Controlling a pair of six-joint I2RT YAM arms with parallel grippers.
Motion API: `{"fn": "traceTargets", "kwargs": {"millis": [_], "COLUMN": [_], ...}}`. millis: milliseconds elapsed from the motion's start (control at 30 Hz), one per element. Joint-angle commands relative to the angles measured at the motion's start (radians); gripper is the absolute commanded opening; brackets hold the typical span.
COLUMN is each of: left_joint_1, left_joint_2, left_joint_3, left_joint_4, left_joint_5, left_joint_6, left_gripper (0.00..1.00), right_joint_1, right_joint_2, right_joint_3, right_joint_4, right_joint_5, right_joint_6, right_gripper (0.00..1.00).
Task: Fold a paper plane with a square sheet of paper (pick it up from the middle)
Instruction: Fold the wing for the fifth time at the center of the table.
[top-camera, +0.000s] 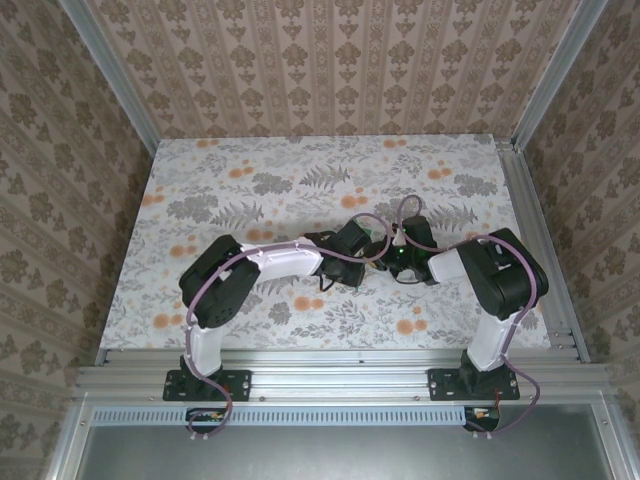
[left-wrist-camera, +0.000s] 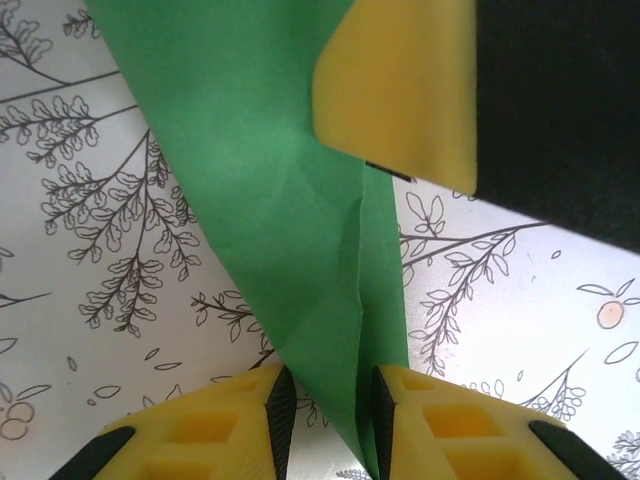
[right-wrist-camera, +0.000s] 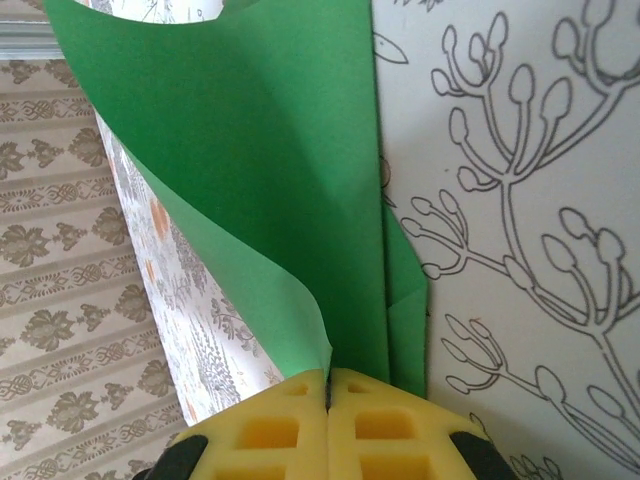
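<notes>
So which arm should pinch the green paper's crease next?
Probably left. The left gripper has open jaws straddling the creased green paper, ready to close. The right gripper is shut on the paper, so it is busy holding it.

Left gripper (left-wrist-camera: 330, 400) jaws apart, right gripper (right-wrist-camera: 330, 385) clamped tight

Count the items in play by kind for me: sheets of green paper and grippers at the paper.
green paper sheet: 1
grippers at the paper: 2 (left gripper, right gripper)
Total: 3
</notes>
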Motion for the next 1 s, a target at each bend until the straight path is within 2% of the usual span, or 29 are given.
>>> {"fn": "traceTargets", "kwargs": {"millis": [0, 167, 667, 967], "left_joint_1": [-0.003, -0.002, -0.003, -0.012], "left_joint_2": [0.051, 0.048, 0.056, 0.033], "left_joint_3": [-0.011, -0.012, 0.014, 0.006], "left_joint_4": [-0.172, -0.212, -0.263, -0.221], "left_joint_5": [-0.103, -0.156, -0.222, -0.196], "left_joint_6": [0.040, 0.059, 0.130, 0.157], "left_gripper": [0.29, 0.28, 0.28, 0.34], "right_joint_1": [-0.004, -0.005, -0.004, 0.003], "right_joint_2": [-0.038, -0.044, -0.069, -0.085], "right_joint_3": [-0.005, -0.005, 0.002, -0.001], "right_joint_4": [-0.032, -0.049, -0.169, -0.222], "right_joint_5": [0.015, 0.015, 0.054, 0.078], "right_joint_6": [-0.033, -0.048, -0.137, -0.175], "right_gripper": [0.00, 0.00, 0.00, 0.00]}}
